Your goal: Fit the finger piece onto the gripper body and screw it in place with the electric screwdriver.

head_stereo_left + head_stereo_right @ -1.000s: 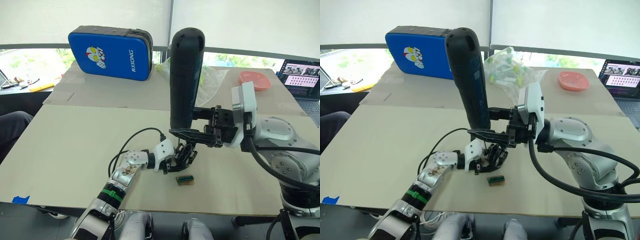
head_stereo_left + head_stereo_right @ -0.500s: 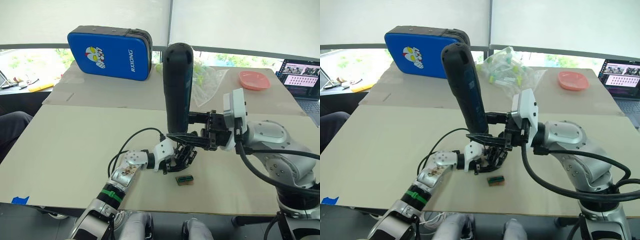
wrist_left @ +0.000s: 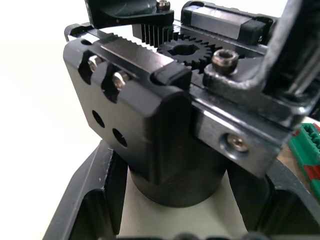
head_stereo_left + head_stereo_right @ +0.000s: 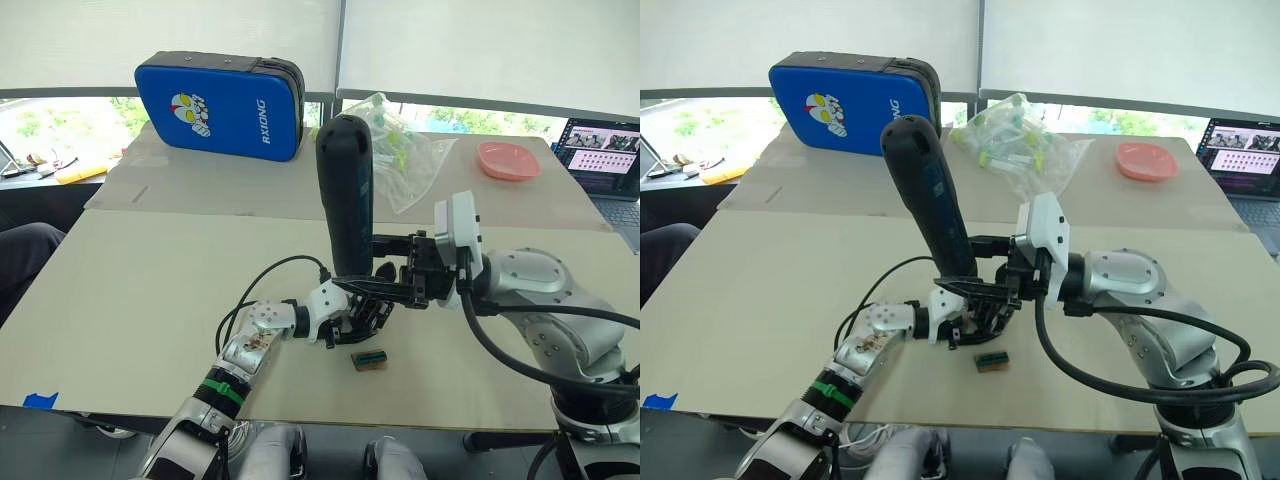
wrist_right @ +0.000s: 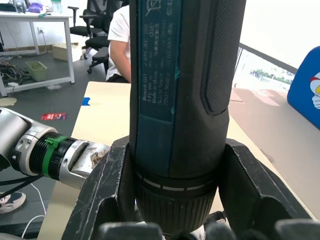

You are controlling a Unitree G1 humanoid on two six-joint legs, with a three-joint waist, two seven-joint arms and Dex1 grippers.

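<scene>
Two grippers meet at lower centre of the head views. The black mechanical gripper body (image 4: pixel 368 312), with round base, toothed rails and a central gear, sits on the beige tabletop (image 4: pixel 130 300), clamped between the closed black fingers of the left gripper (image 4: pixel 362 315); the left wrist view shows those fingers (image 3: pixel 95 200) pressed on either side of its round base. The long matte-black pen-like electric screwdriver (image 4: pixel 345 205) stands nearly upright directly over it, leaning slightly toward upper left, with the right gripper (image 4: pixel 375 285) closed around its lower collar; the right wrist view shows both fingers (image 5: pixel 107 185) tight against the barrel.

The screwdriver's bit and its contact point are hidden behind the fingers and body. The small black wedge-shaped finger piece cannot be told apart within the dark cluster.

A small green-and-brown rectangular block (image 4: pixel 369 359) lies on the table just below and right of the gripper body, apart from it. A blue padded case with a cartoon print (image 4: pixel 220 105) stands at upper left, a clear plastic bag of small items (image 4: pixel 405 160) is at upper centre, and a pink dish (image 4: pixel 510 158) at upper right. A laptop (image 4: pixel 600 160) is cut off by the right edge. A seated person in a white shirt (image 5: pixel 120 45) appears in the right wrist view's upper left.
</scene>
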